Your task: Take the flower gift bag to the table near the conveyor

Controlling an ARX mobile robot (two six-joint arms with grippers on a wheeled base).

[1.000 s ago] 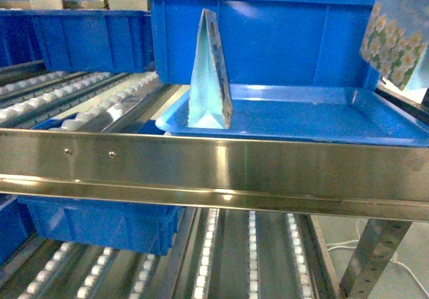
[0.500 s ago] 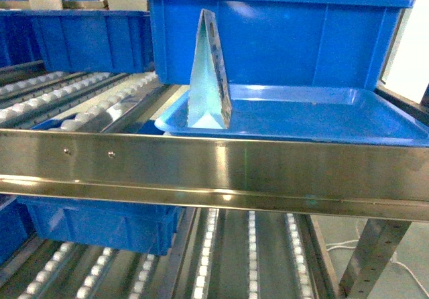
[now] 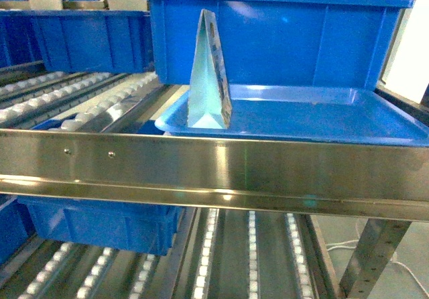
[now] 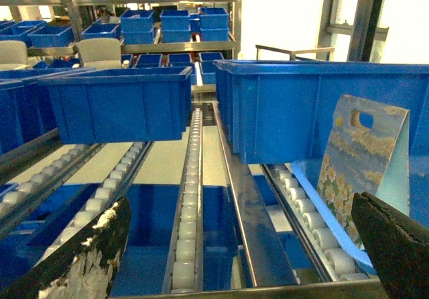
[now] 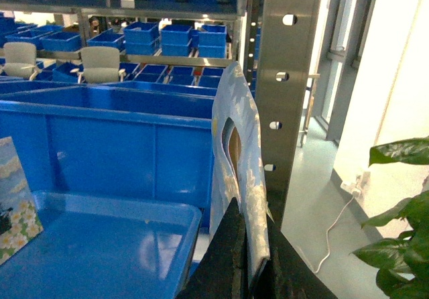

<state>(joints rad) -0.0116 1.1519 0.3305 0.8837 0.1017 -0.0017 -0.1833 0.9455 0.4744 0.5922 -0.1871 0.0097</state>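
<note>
Right gripper point(image 5: 249, 259) pinched shut on a flower gift bag point(image 5: 238, 171), gripped low along one edge between the dark fingers point(image 5: 224, 255). Bag rising upright straight above the grip, seen nearly edge-on, handle cut-out facing the camera, pale blue with white blossoms. Held aloft, clear of the blue tray point(image 5: 100, 245) that lies just left of and below the gripper. Right behind the bag and to its right, a perforated steel upright point(image 5: 288, 78) of the conveyor, very close (touching or not: cannot tell). Further right, green plant leaves point(image 5: 402, 205) and a white cable point(image 5: 335, 225) on the floor. Left of the bag, a large blue bin point(image 5: 107, 138) standing at the tray's far side.

A second flowered bag point(image 3: 210, 71) standing upright in the tray's near left corner, narrow side toward the head camera; in the left wrist view the same bag point(image 4: 362, 171) just ahead and right of the left gripper point(image 4: 241, 259), printed face showing. Left gripper spread wide, nothing between its worn black fingers point(image 4: 87, 252), hovering over the conveyor point(image 4: 191, 198) with its lanes of white rollers. Ahead and left of it, another blue bin point(image 4: 120, 104) on the lanes.

Across the head view, the broad shiny front rail point(image 3: 214, 171) of the racking, tray and bins behind it. Neither gripper nor the held bag seen from the head camera.
</note>
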